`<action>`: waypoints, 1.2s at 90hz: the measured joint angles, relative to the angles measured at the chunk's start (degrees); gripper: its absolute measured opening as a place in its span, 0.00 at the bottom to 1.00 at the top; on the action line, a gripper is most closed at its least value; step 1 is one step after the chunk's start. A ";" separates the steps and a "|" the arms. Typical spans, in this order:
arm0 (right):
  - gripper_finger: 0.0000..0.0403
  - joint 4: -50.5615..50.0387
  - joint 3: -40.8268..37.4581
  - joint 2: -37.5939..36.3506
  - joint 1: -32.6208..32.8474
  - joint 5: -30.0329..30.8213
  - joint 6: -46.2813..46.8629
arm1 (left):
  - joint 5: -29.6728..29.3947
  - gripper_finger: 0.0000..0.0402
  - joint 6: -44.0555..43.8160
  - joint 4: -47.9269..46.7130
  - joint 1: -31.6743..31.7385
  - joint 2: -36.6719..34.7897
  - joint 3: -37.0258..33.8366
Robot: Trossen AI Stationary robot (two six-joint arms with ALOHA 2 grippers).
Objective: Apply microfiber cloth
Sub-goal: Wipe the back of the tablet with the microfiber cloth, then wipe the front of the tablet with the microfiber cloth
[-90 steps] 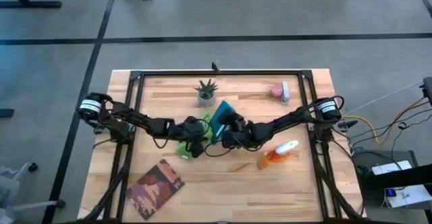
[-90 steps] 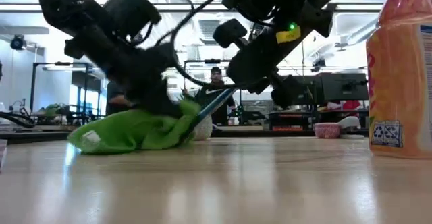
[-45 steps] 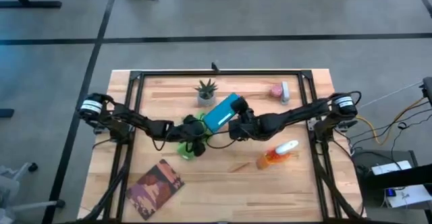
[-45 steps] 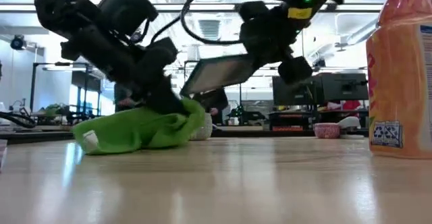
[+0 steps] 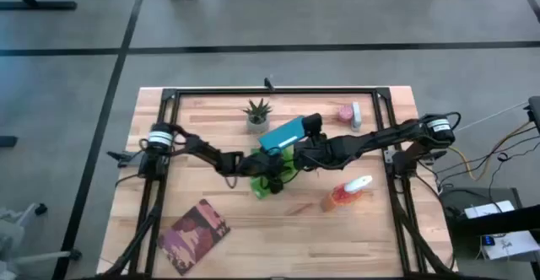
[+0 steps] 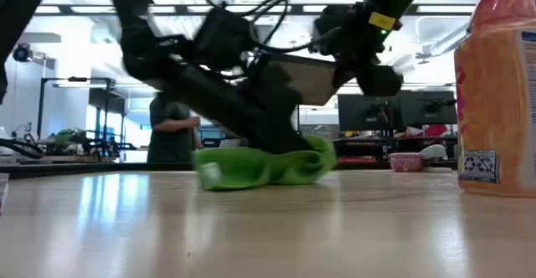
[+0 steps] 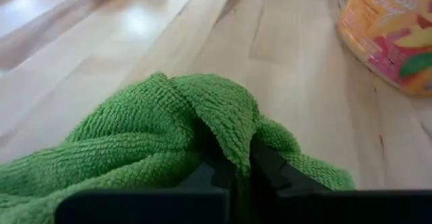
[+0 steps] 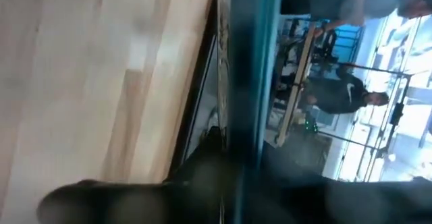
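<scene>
The lime-green microfiber cloth (image 5: 276, 177) lies bunched on the table's middle; it also shows in the low view (image 6: 266, 166). My left gripper (image 5: 267, 167) reaches in from the left and is shut on it. Just above the cloth, the dark flat tablet (image 5: 282, 135) with a teal-lit face hangs in the air (image 6: 311, 78). My right gripper (image 5: 305, 137) comes from the right and is shut on the tablet. My left gripper pinches a raised fold of the cloth (image 7: 229, 133) between its two fingers. It comes slanting down from the table's left. The rest of the cloth lies slack and bunched on the table. My right gripper holds the tablet by its right-hand end (image 5: 300, 129), with the tablet's thin edge (image 8: 246, 62) between the fingers. It comes in from the table's right. The tablet is lifted clear of the table and the cloth, about level.
An orange spray bottle (image 5: 346, 192) lies right of the cloth, close in the low view (image 6: 496, 85). A small potted plant (image 5: 257, 114) stands just beyond the tablet. A pink item (image 5: 348, 112) is at the far right, and a patterned flat piece (image 5: 196, 231) at the near left.
My left gripper has dragged the bunched cloth along the table toward the right edge. It now lies under the tablet. My right gripper has lifted the tablet from a steep lean beside the cloth to a level hold above the table. It has also drawn back a little toward the right.
</scene>
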 joint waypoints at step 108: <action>0.03 -0.38 3.31 -0.82 -0.98 -30.13 27.14 | 2.91 0.70 -2.05 -4.08 -2.77 -34.08 -26.72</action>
